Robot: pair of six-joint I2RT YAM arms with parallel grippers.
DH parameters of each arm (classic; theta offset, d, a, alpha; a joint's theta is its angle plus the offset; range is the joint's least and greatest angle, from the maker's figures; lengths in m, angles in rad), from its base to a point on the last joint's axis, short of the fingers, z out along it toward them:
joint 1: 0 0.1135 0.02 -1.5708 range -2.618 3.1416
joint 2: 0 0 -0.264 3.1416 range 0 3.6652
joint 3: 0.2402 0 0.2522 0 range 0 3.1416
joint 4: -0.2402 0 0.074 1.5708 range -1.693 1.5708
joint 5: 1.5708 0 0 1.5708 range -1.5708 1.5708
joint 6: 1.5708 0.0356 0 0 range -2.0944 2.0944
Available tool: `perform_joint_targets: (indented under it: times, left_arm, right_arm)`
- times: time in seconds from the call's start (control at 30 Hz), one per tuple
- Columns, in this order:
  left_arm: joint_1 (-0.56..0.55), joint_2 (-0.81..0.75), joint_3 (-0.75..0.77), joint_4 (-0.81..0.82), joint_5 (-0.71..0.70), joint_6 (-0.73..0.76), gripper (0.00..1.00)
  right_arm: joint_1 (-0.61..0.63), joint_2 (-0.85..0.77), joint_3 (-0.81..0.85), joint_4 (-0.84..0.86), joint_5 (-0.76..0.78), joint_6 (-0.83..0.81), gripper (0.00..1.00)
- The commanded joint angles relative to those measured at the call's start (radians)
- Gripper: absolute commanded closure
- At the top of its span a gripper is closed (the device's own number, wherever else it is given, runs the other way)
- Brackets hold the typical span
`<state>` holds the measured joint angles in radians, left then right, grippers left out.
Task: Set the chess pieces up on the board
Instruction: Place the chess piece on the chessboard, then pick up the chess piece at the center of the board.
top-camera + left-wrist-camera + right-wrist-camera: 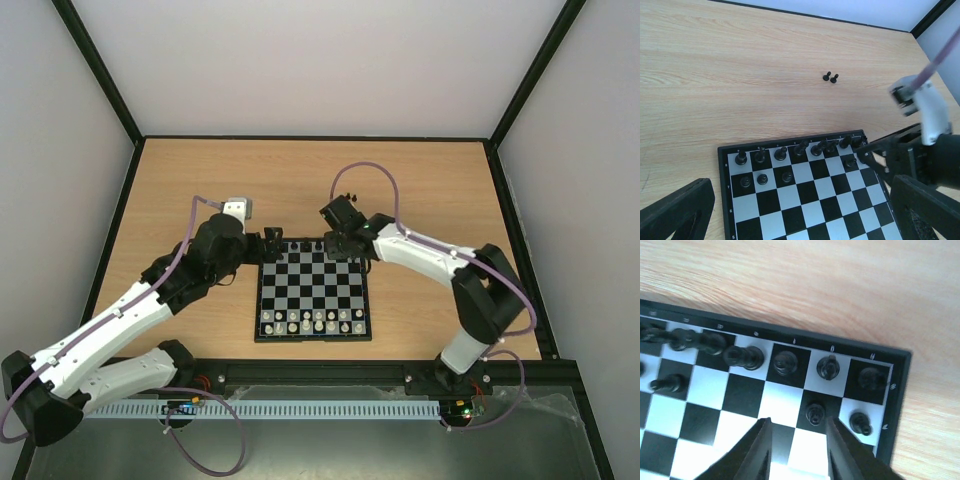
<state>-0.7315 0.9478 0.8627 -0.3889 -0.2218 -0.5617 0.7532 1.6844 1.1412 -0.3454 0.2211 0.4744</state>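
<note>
Beyond the board point(810, 197), your left wrist and top external views show two loose chess pieces point(830, 77); right end effector point(799, 424) hovers half-open, empty.

I look down on a wooden table point(430, 180) of pale, warm grain with a thin black rim point(310, 138) around it. A flat, pale back wall point(320, 60) stands beyond the table's far edge, and matching side walls point(50, 200) flank the table. Black posts point(97, 65) rise from its far corners. A black rail point(330, 372) and a white slotted strip point(330, 409) run along its near edge. The light on the table is soft and even.
</note>
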Motion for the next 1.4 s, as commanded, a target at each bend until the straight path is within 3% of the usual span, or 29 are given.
perform_joint_targets:
  times: [0.0,0.07,0.2,0.37,0.57,0.93,1.37]
  left_arm:
    - [0.006,-0.019,0.012,-0.01,-0.01,-0.001,0.01]
    - [0.006,-0.023,0.01,-0.01,-0.01,-0.003,0.01]
    - [0.006,-0.028,0.001,-0.001,-0.005,-0.005,0.01]
    - [0.006,-0.027,-0.004,0.004,0.002,-0.005,0.01]
    - [0.007,-0.026,0.006,-0.001,0.002,0.003,0.01]
    - [0.01,0.003,0.011,0.021,0.015,0.01,0.01]
    - [0.014,0.003,0.017,0.026,0.028,0.017,0.01]
  right_arm:
    - [-0.002,-0.123,0.013,-0.066,0.056,-0.006,0.59]
    - [-0.041,-0.131,0.051,-0.085,0.07,-0.019,0.43]
    - [-0.166,-0.081,0.14,-0.099,0.034,-0.048,0.27]
    - [-0.277,0.078,0.279,-0.092,-0.001,-0.069,0.21]
    - [-0.351,0.281,0.419,-0.077,-0.045,-0.078,0.29]
    - [-0.365,0.536,0.671,-0.105,-0.063,-0.097,0.45]
    - [-0.365,0.615,0.742,-0.165,-0.031,-0.087,0.67]
